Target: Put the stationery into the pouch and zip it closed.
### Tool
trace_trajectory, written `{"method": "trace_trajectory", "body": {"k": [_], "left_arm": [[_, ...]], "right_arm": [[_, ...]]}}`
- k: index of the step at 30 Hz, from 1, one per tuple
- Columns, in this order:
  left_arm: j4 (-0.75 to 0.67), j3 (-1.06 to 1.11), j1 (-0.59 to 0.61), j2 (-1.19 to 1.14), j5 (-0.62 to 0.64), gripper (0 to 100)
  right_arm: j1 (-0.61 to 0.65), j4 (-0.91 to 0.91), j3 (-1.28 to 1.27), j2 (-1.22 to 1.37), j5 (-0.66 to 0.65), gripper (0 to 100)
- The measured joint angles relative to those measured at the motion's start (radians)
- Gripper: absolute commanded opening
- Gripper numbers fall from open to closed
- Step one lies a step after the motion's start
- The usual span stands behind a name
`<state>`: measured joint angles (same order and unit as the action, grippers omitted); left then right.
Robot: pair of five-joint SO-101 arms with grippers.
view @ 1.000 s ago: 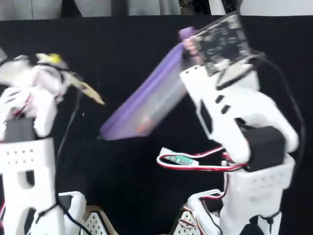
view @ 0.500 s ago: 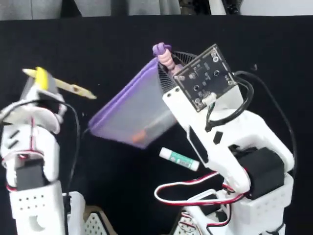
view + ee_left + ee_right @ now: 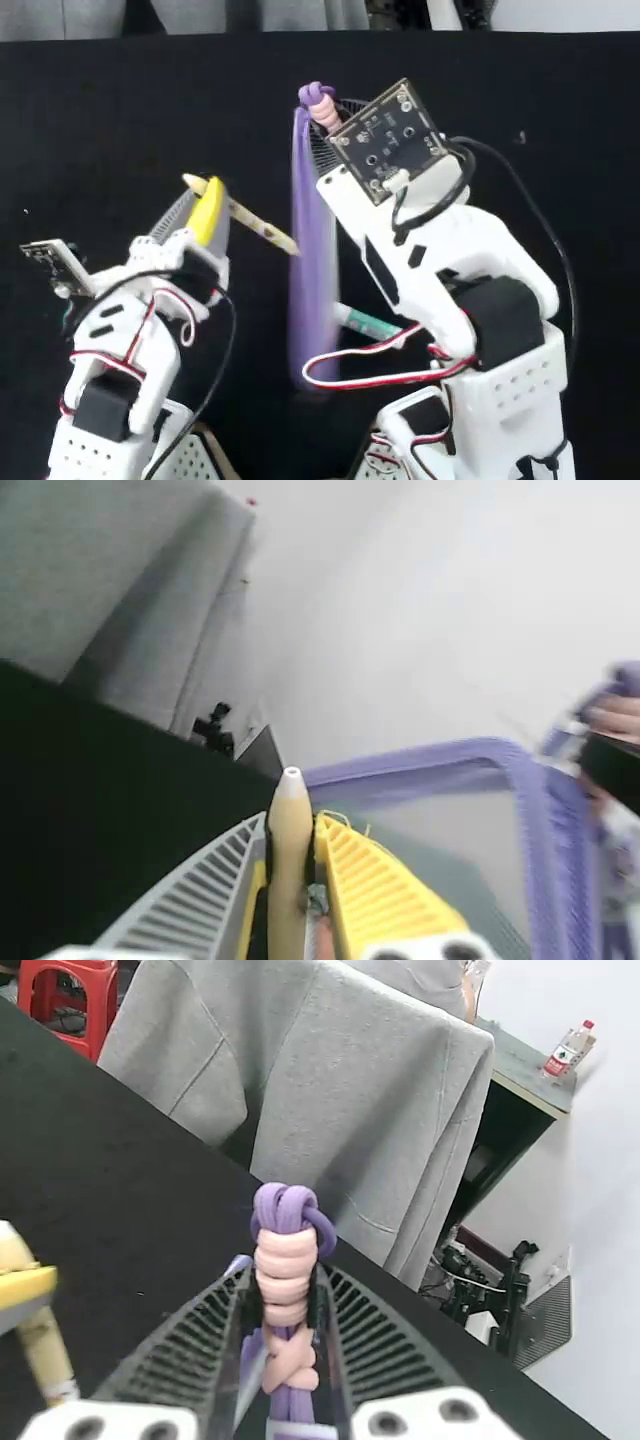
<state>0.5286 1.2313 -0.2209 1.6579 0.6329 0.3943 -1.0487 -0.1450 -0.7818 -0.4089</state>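
While right claw [image 3: 285, 1266] grips cord [image 3: 285, 1222], pouch [image 3: 311, 250] hangs edge-on

Pouch [image 3: 308, 260] I logged as slanted now hangs vertical, edge-on; left gripper [image 3: 197, 200] has carried its pencil [image 3: 255, 228] right up beside it.

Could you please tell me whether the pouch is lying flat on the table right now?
No, the pouch hangs upright and edge-on from its braided cord, which the right gripper pinches.
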Motion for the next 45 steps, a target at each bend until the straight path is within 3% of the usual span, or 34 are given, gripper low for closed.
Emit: {"method": "trace_trajectory", "body": {"k": [9, 21, 37, 45], "left_arm": [[0.06, 0.011, -0.023, 0.166, -0.051, 3], [0.063, -0.035, 0.195, 0.167, -0.051, 3], [0.063, -0.037, 0.203, 0.167, -0.052, 3], [0.103, -0.037, 0.203, 0.166, -0.052, 3]], "right_arm": [[-0.089, 0.127, -0.092, 0.0, -0.02, 1.1], [-0.094, 0.129, -0.092, 0.0, -0.061, 1.1], [-0.032, 0.245, -0.187, 0.002, -0.08, 1.1], [-0.034, 0.388, -0.222, 0.0, -0.19, 1.1]]}}
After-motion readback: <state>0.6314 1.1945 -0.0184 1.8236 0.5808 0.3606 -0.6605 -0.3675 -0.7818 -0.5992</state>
